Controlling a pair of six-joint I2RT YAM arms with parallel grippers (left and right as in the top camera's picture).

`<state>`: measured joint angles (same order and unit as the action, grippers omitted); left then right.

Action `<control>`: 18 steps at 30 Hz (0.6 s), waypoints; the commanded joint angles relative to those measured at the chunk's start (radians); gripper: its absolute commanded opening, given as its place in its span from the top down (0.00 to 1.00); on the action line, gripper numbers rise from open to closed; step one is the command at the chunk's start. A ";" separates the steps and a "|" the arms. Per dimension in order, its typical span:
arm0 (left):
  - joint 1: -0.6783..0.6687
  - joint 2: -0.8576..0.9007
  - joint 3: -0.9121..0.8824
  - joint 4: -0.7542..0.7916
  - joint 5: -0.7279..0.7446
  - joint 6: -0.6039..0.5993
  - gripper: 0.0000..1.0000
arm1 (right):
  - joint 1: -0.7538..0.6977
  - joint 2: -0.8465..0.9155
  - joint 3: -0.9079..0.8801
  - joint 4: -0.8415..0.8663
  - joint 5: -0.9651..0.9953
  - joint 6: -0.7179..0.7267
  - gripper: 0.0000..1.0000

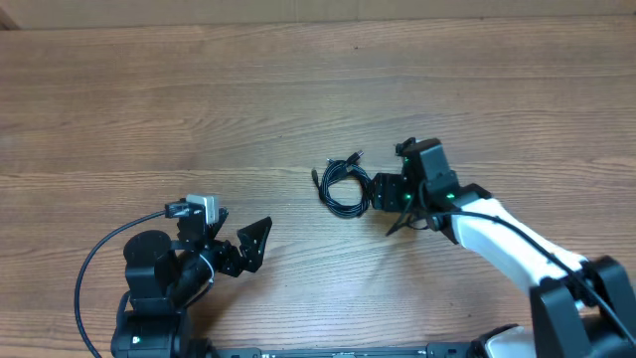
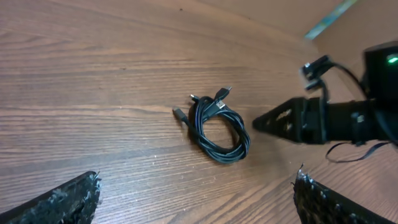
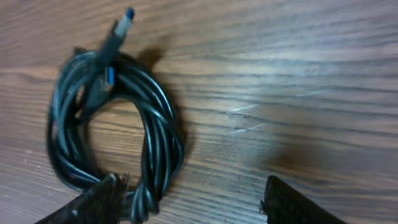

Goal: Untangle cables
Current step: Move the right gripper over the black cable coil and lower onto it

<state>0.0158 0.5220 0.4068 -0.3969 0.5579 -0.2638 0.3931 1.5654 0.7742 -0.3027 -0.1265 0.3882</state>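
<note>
A coil of black cables (image 1: 344, 186) lies on the wooden table near the middle, with plug ends sticking out at its top and left. It also shows in the left wrist view (image 2: 217, 124) and the right wrist view (image 3: 118, 118), where a blue-tipped USB plug (image 3: 118, 31) points up. My right gripper (image 1: 383, 194) is open right at the coil's right side; in its wrist view (image 3: 193, 199) the left finger sits over the coil's lower strands. My left gripper (image 1: 248, 246) is open and empty, well to the coil's lower left, with both fingertips at the frame corners in its wrist view (image 2: 196, 199).
The wooden table (image 1: 199, 109) stretches bare around the coil. The right arm's white link (image 1: 507, 239) runs toward the lower right. A black cable (image 1: 99, 259) loops by the left arm's base.
</note>
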 commanded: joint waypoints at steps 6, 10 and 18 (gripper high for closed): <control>0.009 0.000 0.022 0.004 0.011 -0.010 0.00 | 0.075 0.003 0.016 0.041 -0.001 -0.003 0.30; 0.009 0.000 0.022 0.004 0.011 -0.010 0.01 | 0.097 0.021 0.014 0.060 0.109 -0.003 0.36; 0.009 0.000 0.022 0.004 0.011 -0.009 0.00 | 0.147 0.089 0.014 0.113 0.141 -0.003 0.43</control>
<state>0.0158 0.5220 0.4068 -0.3965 0.5579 -0.2638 0.5117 1.6310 0.7742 -0.2035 -0.0105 0.3882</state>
